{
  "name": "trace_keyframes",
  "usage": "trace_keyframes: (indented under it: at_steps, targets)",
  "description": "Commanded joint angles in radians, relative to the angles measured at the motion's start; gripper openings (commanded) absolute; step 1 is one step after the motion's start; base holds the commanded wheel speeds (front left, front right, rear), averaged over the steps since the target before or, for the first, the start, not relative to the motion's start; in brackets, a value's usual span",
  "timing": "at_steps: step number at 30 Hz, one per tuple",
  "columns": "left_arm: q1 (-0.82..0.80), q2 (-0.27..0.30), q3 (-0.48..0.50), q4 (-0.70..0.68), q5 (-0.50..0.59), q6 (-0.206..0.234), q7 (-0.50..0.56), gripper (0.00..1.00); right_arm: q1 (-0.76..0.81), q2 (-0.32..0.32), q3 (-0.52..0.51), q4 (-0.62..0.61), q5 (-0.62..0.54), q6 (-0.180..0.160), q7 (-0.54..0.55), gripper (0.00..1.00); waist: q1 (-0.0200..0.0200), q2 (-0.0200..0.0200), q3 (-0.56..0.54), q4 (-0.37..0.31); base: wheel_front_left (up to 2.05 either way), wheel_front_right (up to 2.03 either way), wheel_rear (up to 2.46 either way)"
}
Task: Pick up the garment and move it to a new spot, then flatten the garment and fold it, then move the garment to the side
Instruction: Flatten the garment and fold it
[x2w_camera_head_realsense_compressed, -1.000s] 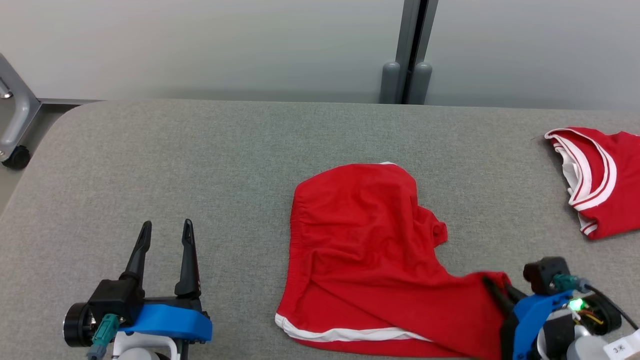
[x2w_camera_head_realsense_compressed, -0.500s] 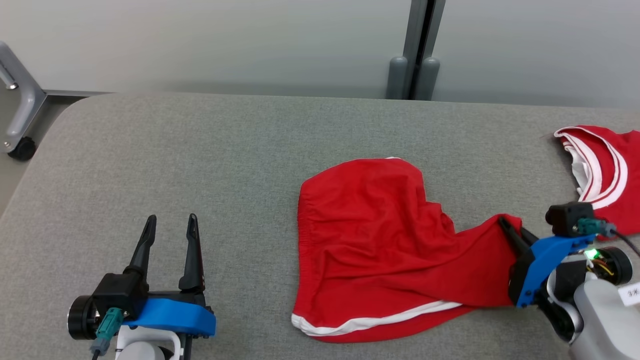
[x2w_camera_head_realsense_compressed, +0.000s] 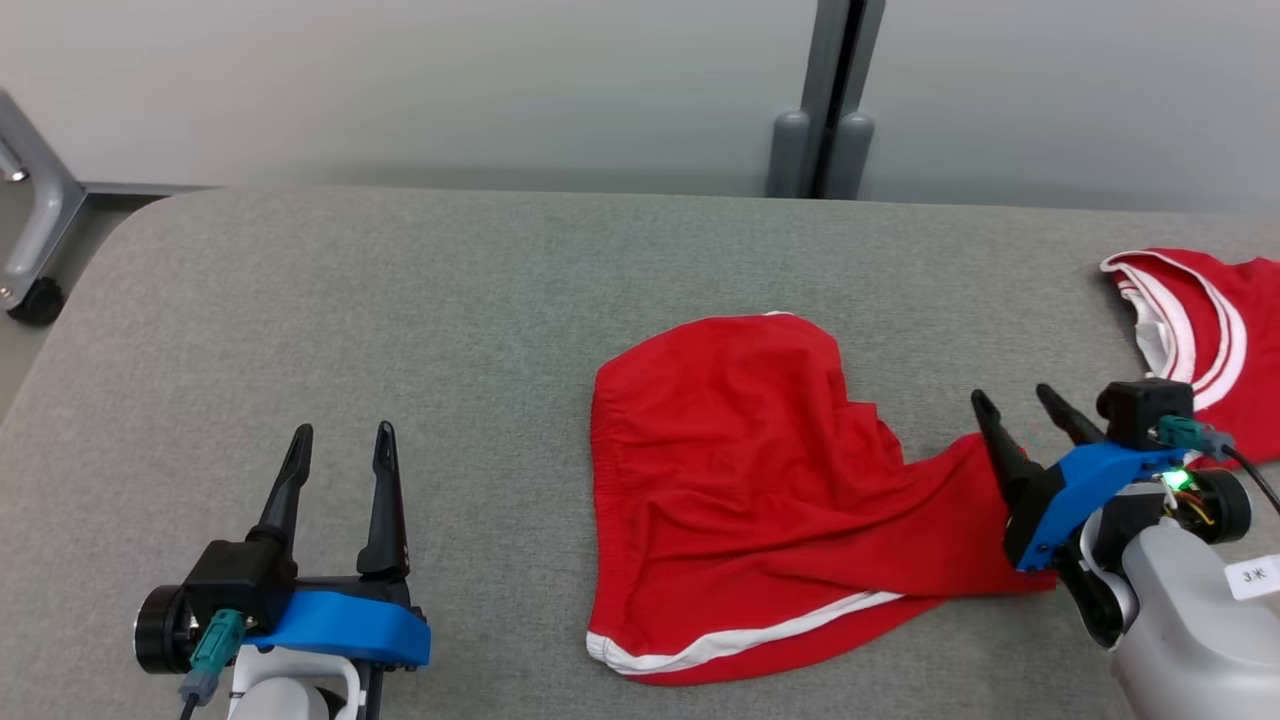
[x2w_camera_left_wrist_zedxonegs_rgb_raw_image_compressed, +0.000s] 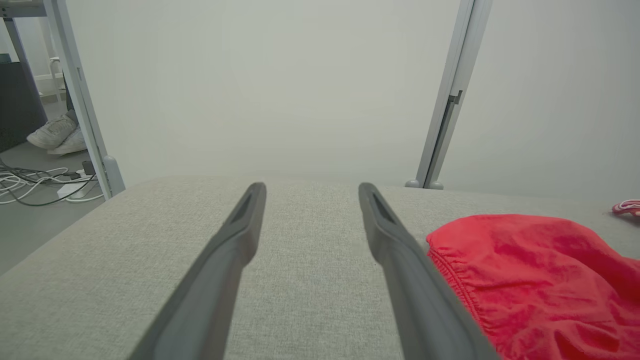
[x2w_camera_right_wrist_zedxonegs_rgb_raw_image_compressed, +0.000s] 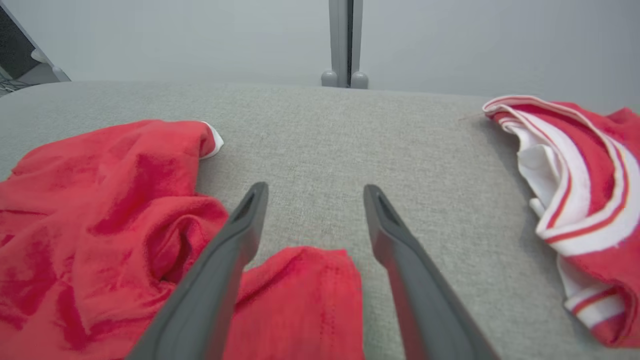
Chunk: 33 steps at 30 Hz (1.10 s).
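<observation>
Your garment, a pair of red shorts with white trim, lies crumpled on the grey counter, right of the middle and nearer the near edge than the far one. Its gathered waistband faces the left edge, and the white-trimmed hem runs along the side closest to the near edge. One leg is drawn out in a long tongue towards the right edge, where it reaches your right pincer.

That right pincer is spread wide and grips nothing. In the right wrist view the end of the red leg lies flat on the counter below and between the two dark fingers, and neither finger pinches it. The pincer sits low over the counter, its tips pointing at the far edge.

A second red garment, with white stripes and a white lining, is bunched at the right edge, just beyond the right pincer and apart from the shorts.

Your left pincer rests near the near left corner, fingers parted and empty, well apart from the shorts. In its wrist view the waistband lies just to the right of its right finger.

Behind the far edge stands a grey post against a pale wall. Off the far left corner you can see a caster wheel, and the left wrist view shows pale shoes and loose cables on the floor.
</observation>
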Motion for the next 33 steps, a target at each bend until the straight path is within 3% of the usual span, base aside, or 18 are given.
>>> trace_keyframes:
  at_steps: [1, 9, 20, 28, 33]
  targets:
    - [0.006, -0.002, 0.002, -0.002, 0.007, -0.001, -0.005, 1.0, -0.006, -0.01, -0.001, 0.0, 0.01, 0.0, -0.022, 1.0, -0.0001, -0.0001, -0.012, -0.013, 0.0, 0.0, 0.0]
    - [0.047, -0.001, 0.027, -0.016, 0.019, 0.005, -0.005, 1.0, 0.064, -0.029, -0.045, -0.115, 0.007, 0.0, -0.122, 1.0, -0.0001, -0.0001, -0.053, -0.08, 0.0, 0.0, 0.0]
    - [0.083, 0.0, 0.029, -0.028, 0.023, 0.005, -0.005, 1.0, 0.35, 0.061, -0.192, -0.468, -0.117, 0.0, -0.126, 1.0, -0.0001, -0.0001, -0.085, -0.122, 0.0, 0.0, 0.0]
    - [0.095, -0.001, 0.031, -0.026, 0.019, 0.004, -0.005, 1.0, 0.526, 0.137, -0.236, -0.645, -0.199, 0.0, -0.063, 1.0, -0.0001, -0.0001, -0.096, -0.127, 0.0, 0.0, 0.0]
    - [0.095, -0.001, 0.029, -0.029, 0.021, 0.004, -0.005, 1.0, 0.56, 0.147, -0.25, -0.701, -0.227, 0.0, -0.018, 1.0, -0.0001, -0.0001, -0.095, -0.127, 0.0, 0.0, 0.0]
